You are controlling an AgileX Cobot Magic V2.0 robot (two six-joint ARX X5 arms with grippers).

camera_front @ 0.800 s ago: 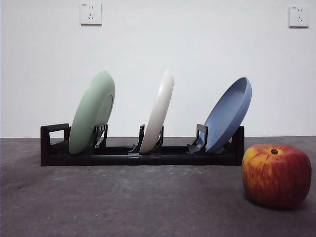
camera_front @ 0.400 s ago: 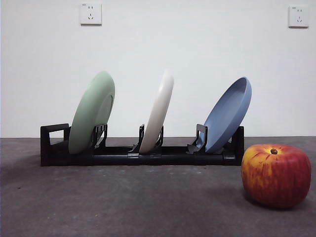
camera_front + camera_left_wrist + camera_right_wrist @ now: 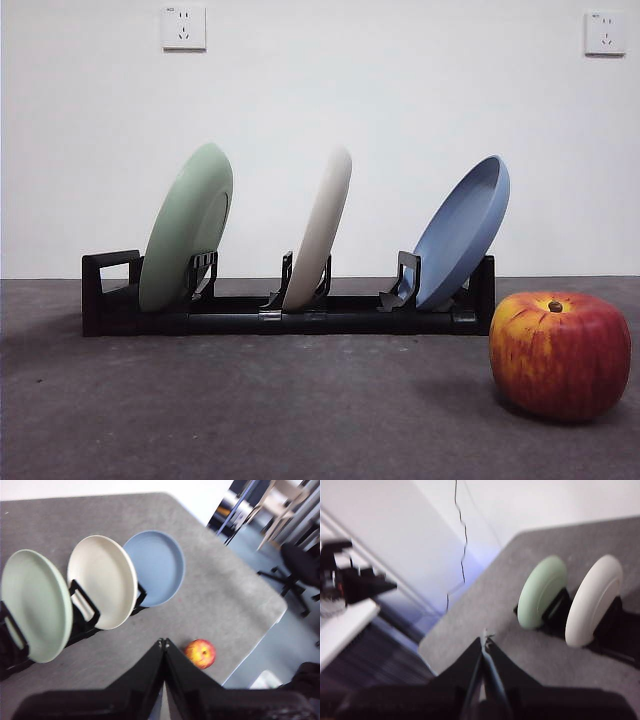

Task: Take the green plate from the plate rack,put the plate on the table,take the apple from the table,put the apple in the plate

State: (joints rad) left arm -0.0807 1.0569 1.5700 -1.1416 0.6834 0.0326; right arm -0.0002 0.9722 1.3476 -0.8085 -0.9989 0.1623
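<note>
behind everything runs a plain white wall with two power sockets point(image 3: 184, 27) high on it, and below it lies the dark grey surface point(image 3: 260, 410). the green plate point(image 3: 186, 227) stands on edge in the end slot of the plate rack point(image 3: 300, 318), by the loop handle, tilted like its neighbours. next along the rack, apart from it, stands the cream-white plate point(image 3: 320, 228), and at the far end the blue plate point(image 3: 462, 232) leans the same way. black upright holders rise between the plates, one of them just beside the green plate's face. the apple point(image 3: 559, 353) sits on the surface in front of the rack's blue-plate end, apart from the rack, stem dimple up.

neither arm shows in the front view. the left gripper point(image 3: 163, 644) hangs high above the surface, fingers pressed together and holding nothing, with all three plates and the apple below it. the right gripper point(image 3: 484, 639) is also raised near the surface's edge, off beyond the green plate's end, fingers closed and empty. past the surface's edge in the left wrist view are blurred chairs point(image 3: 295, 565) on the floor.
</note>
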